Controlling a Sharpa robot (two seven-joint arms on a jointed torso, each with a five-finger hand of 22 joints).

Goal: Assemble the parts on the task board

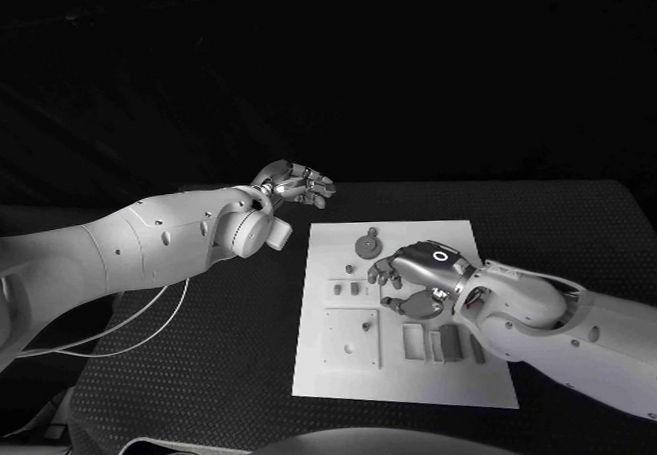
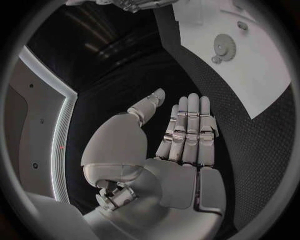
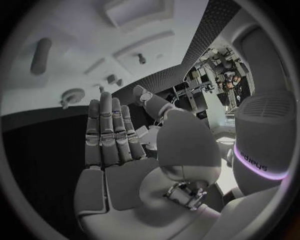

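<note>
Desk (image 1: 203, 362): black, textured surface carrying the white task board.
Task board (image 1: 421, 384): white plate lying flat in the middle of the desk, its long side running away from the robot.
Gear (image 1: 368, 244): round grey part with a small pinion beside it, at the far end of the board; in the left wrist view it sits on the white plate (image 2: 224, 46).
Square plate part (image 1: 351, 337): pale piece at the near left of the board, with a small peg on it.
Rectangular parts (image 1: 431, 342): a few grey blocks side by side just right of the square plate.
Small parts (image 1: 341, 284): little grey pieces in a row on the board's left side, close to the right hand.
Left robot hand (image 1: 296, 184): raised over the bare desk beyond the board's far left corner, fingers straight and together, thumb apart, holding nothing (image 2: 187, 132).
Right robot hand (image 1: 414, 277): over the middle of the board, fingers extended, nothing in its grasp (image 3: 115, 135).
</note>
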